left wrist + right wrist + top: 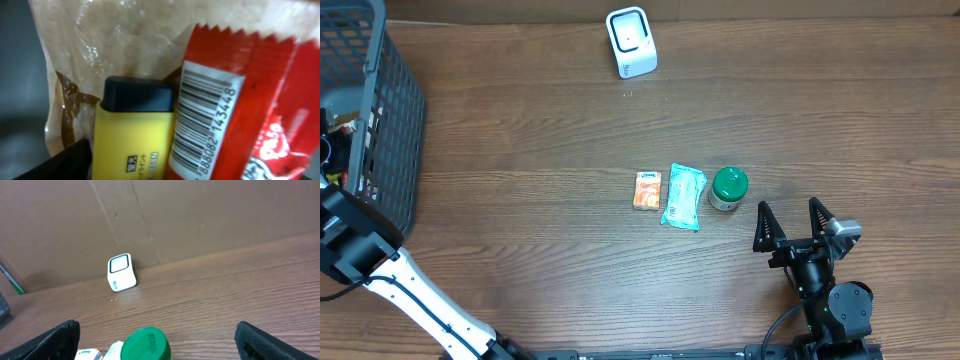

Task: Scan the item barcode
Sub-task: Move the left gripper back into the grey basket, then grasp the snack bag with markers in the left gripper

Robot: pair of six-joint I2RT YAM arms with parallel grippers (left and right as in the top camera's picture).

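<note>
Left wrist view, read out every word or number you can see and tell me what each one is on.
"888082 143448": digits running along the barcode on the red packet; any further digits are cut off.
White lettering at the red packet's lower edge: cut off by the frame, not readable.
Small print on the yellow item with the dark cap: Asian characters, too blurred to read.
</note>
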